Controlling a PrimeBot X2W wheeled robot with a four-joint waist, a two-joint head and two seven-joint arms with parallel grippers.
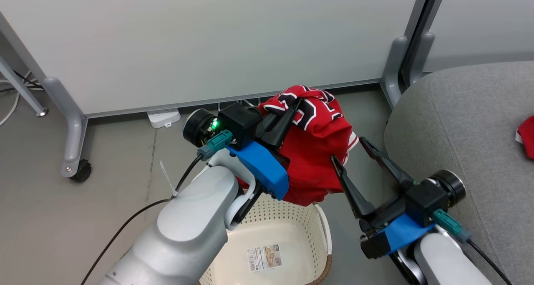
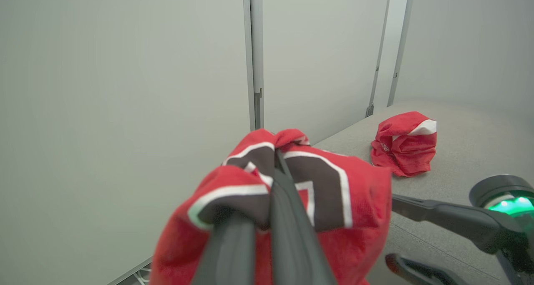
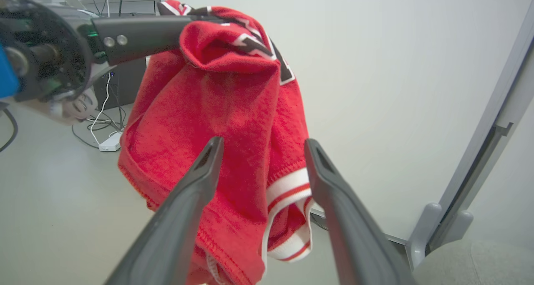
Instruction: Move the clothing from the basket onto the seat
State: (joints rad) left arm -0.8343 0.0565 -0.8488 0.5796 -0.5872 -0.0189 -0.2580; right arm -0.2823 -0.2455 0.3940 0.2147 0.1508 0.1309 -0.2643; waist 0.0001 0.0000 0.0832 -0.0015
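Power strip (image 1: 163, 117): white, on the floor (image 1: 50, 210) at the foot of the pale partition panel (image 1: 208, 39), far left of the work.

Left end effector (image 1: 294, 109): closed tight on the jersey, pinching a fold of the lettered part between both dark fingers; fingers pointing up and to the right in the head view.

Jersey (image 1: 317, 151): bright red, lifted out and hanging from that pinch. Long axis roughly vertical. Black-and-white lettering bunched at the top, white-and-red trimmed hem pointing down. Lower edge over the far rim of the basket in the head view; contact with the rim not clear.

Basket (image 1: 327, 230): cream, perforated, on the floor under the left arm; a paper label (image 1: 264, 257) on its bottom.

Right end effector (image 1: 348, 149): fingers spread wide, gripping nothing; pointing up and to the left at the jersey's lower right edge. In the right wrist view, one finger over the middle of the hanging cloth, the other at its right edge; touching or not cannot be told.

Seat (image 1: 459, 118): grey fabric, rounded edge, just right of the right end effector and beside the panel's foot.

Second red garment (image 2: 404, 145): crumpled heap with white trim, lying on the seat, well apart from the jersey.
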